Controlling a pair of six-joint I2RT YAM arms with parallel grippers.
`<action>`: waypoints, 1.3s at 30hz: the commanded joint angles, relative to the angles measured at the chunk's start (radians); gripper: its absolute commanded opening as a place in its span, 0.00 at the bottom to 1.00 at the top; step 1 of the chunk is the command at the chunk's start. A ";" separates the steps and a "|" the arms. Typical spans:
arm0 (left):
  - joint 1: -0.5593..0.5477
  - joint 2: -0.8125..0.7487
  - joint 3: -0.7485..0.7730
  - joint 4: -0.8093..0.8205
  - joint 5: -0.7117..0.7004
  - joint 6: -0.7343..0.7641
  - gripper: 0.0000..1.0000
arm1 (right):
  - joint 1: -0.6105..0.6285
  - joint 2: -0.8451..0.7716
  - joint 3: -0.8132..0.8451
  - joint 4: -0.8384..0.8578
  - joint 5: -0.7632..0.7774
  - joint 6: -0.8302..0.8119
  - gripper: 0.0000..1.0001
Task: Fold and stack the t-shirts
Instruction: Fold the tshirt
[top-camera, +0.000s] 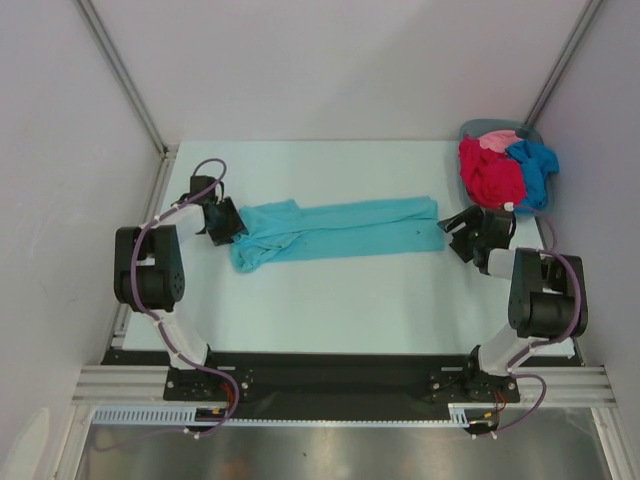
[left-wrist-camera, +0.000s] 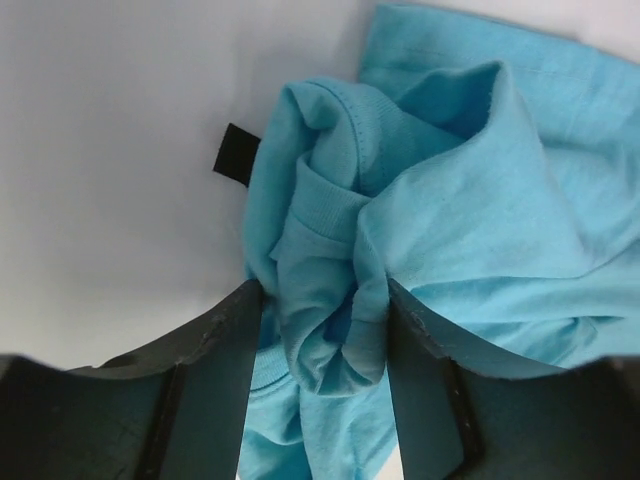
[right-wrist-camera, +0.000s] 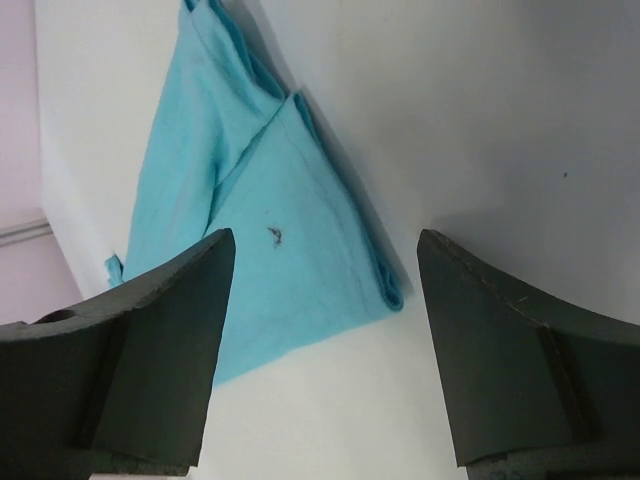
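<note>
Hands: left hand (top-camera: 228, 222) is still closing around a bunched wad at the left end of the soft teal-turquoise cloth t-shirt (top-camera: 340, 228); right hand (top-camera: 462, 235) stands with jaws wide apart and nothing between them, just beside the shirt's right end.
Teal shirt: folded lengthwise into a long band across the middle of the white table (top-camera: 350, 300), running from near the left edge toward the right edge; left end crumpled, right end flat with a squared corner.
Other shirts: crimson red t-shirt (top-camera: 490, 172), pale pink t-shirt (top-camera: 500, 140) and bright blue t-shirt (top-camera: 535, 160) lie heaped and unfolded in the grey-blue plastic basket (top-camera: 480, 128) at the far right corner.
Risk, left grip: the pinch gathers several layers, ribbed collar included, so a pull could drag the band askew or undo the lengthwise fold instead of lifting a clean edge.
Risk, right grip: the open hand sits off the corner; closing there may catch only the top layer or miss, and the ends would then rise unevenly.
Risk, slip: thin cloth may slide from the smooth fingers if the arms stretch it apart.
Writing: none readable; no neck label shows.
Marks: small dark speck (right-wrist-camera: 274, 235) on the shirt near its right end; small black rectangular tab (left-wrist-camera: 235, 153) on the table just beside the crumpled end, purpose unclear.
</note>
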 joint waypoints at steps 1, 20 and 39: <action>0.007 0.005 -0.002 0.046 0.105 0.013 0.56 | -0.029 0.074 -0.023 0.177 -0.119 0.037 0.78; -0.018 -0.071 -0.042 0.022 0.094 0.015 0.46 | 0.130 0.304 0.284 -0.035 -0.106 -0.058 0.73; -0.018 -0.114 -0.050 -0.021 0.050 0.024 0.01 | 0.127 0.197 0.290 -0.178 0.041 -0.109 0.00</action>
